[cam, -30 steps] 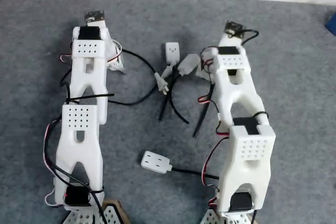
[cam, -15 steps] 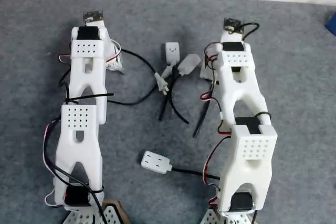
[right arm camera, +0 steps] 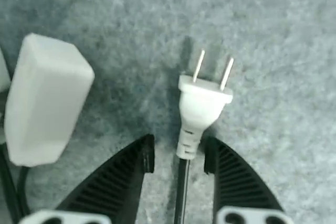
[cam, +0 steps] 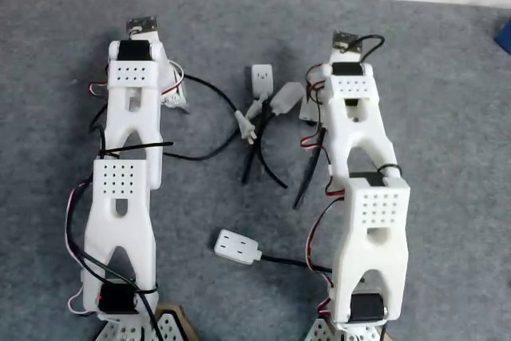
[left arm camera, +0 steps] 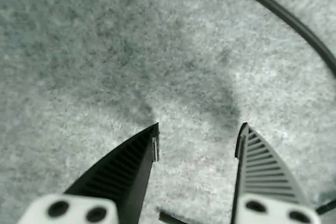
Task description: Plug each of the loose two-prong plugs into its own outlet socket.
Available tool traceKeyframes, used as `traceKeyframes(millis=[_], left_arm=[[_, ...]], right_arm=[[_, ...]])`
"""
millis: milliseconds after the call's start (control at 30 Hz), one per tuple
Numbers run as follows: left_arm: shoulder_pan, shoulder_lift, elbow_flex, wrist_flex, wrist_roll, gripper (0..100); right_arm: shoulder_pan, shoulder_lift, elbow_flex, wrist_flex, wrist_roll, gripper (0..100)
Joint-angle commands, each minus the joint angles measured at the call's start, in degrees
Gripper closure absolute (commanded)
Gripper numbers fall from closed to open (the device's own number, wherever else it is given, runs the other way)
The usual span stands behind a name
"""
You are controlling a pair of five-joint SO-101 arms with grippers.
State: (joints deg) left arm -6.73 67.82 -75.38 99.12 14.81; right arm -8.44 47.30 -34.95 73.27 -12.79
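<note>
Right wrist view: right end effector [right arm camera: 178,149] apart, straddling white plug [right arm camera: 203,100]; left end effector [left arm camera: 199,132] apart above bare table [left arm camera: 105,51].

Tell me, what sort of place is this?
Probably a robotics test bench or lab: two white robot arms sit on a grey felt-covered table, with a loose plug and an outlet socket laid out between them.

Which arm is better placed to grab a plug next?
Right, I'd say. Its open gripper sits either side of the neck of a white two-prong plug lying on the carpet, beside a white block. The left gripper is open over carpet, with a black cable nearby.
</note>
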Motion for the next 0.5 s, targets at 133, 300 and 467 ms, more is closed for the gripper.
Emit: traceKeyframes(millis=[133, 300, 467], left_arm=[[-0.57, -0.48, -2.07, 0.88, 0.26, 76], [-0.75, -0.48, -1.98, 0.88, 0.26, 76], [-0.75, -0.48, -1.98, 0.88, 0.26, 76]], right_arm=[[0.57, 8.92, -15.87, 6.29, 4.13, 96.5], [0.84, 13.76, -23.43, 13.85, 4.66, 97.5], [-3.03, 11.82, -36.26, 28.09, 13.01, 97.3]])
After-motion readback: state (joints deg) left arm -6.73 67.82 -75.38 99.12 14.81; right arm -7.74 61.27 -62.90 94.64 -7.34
